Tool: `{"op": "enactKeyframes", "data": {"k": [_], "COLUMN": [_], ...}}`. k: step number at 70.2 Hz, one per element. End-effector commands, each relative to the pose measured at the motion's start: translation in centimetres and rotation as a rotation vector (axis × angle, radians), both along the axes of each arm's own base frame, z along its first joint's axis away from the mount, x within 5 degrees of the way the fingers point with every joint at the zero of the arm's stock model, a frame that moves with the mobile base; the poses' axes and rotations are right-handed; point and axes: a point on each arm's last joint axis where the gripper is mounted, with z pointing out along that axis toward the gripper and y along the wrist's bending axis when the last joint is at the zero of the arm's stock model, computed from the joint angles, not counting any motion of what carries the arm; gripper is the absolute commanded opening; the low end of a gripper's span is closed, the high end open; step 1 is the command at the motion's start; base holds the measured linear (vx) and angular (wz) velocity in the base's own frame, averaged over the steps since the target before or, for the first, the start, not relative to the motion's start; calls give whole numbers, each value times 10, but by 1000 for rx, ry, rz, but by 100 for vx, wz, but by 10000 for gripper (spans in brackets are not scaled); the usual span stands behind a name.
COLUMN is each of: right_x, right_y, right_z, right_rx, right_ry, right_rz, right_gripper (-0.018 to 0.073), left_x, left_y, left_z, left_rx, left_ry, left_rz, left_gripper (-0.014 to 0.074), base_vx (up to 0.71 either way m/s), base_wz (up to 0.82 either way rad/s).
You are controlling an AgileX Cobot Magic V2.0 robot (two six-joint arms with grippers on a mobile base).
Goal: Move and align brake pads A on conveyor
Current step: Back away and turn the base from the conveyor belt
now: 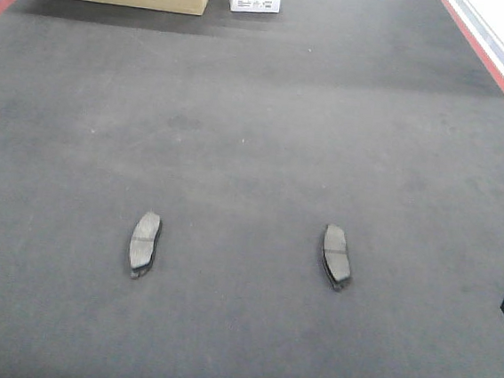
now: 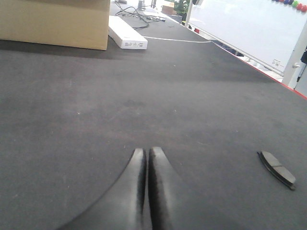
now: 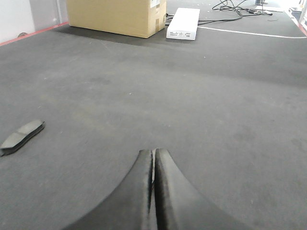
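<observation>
On the conveyor (image 1: 260, 109), two brake pads A (image 1: 144, 243) (image 1: 336, 255) lie well apart.
Front view shows both pads; each wrist view catches only one, past the left gripper (image 2: 146, 154) and right gripper (image 3: 154, 154), each closed on nothing.

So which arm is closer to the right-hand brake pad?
Right. The right end effector sits well to the right of that brake pad; the left end effector is outside the front view, apparently farther away.
</observation>
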Motion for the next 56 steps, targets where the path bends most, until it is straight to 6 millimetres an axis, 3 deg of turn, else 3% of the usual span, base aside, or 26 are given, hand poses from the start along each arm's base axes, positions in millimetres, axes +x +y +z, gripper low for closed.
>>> {"op": "enactKeyframes", "data": {"k": [1, 56], "right_x": [1, 1], "right_y": [0, 0], "right_z": [15, 15], "right_rx": [21, 21], "right_ry": [-95, -95], "right_rz": [-9, -9], "right_gripper": [-6, -6], "left_x": [0, 0], "left_y": [-2, -2], "left_z": [14, 14], "left_rx": [-16, -16], "left_ry": [-80, -80], "left_rz": [-29, -29], "left_gripper": [-6, -6], "base_vx": [-16, -18], "base_wz": [-1, -13]}}
